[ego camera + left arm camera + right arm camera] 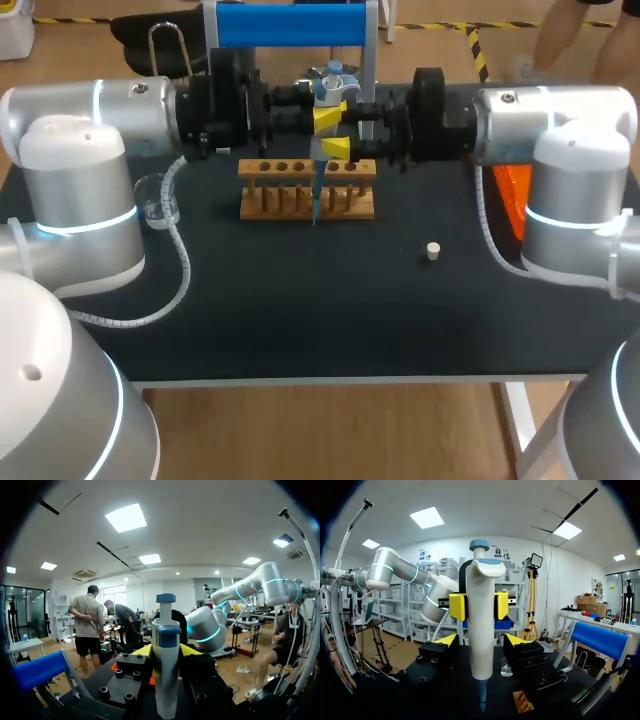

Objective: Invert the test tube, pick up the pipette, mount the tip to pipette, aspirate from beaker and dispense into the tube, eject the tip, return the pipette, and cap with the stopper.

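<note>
Your left gripper (pixel 479 606) clamps the pipette (pixel 166 680), right gripper (pixel 480 641) spread around it; looks like a handover to the right, right closing next.

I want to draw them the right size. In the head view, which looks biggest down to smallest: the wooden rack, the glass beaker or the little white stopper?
Largest: wooden test tube rack, by a lot.
Middle: glass beaker.
Smallest: white stopper, just a tiny plug.
</note>
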`<state>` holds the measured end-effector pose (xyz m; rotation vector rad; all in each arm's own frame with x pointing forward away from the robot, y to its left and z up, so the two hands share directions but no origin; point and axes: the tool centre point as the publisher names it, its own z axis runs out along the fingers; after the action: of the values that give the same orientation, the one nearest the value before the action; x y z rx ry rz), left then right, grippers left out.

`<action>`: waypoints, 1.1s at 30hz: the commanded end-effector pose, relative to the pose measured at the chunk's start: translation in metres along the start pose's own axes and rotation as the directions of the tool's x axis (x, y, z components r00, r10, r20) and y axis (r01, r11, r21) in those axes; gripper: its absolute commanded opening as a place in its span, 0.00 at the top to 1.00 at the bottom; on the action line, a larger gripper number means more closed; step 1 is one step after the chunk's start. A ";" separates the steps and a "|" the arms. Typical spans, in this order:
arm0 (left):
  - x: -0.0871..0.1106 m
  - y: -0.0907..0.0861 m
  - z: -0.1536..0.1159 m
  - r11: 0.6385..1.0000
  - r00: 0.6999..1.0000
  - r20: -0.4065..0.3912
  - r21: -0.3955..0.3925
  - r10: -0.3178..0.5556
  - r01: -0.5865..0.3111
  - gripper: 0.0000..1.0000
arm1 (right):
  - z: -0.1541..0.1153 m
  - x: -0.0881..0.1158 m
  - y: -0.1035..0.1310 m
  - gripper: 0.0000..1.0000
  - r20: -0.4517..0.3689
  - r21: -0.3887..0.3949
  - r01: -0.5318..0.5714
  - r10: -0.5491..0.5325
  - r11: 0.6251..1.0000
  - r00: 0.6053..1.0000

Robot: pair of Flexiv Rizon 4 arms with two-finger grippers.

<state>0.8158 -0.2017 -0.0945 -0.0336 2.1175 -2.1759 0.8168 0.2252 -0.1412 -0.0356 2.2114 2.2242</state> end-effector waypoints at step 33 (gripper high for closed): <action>0.001 0.000 0.001 1.000 1.000 0.004 0.002 0.001 -0.001 1.00 | 0.016 -0.003 0.006 0.59 -0.093 -0.043 -0.011 0.007 0.999 0.996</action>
<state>0.8159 -0.2017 -0.0944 -0.0337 2.1175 -2.1758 0.8191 0.2410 -0.1339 -0.1281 2.2109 2.3190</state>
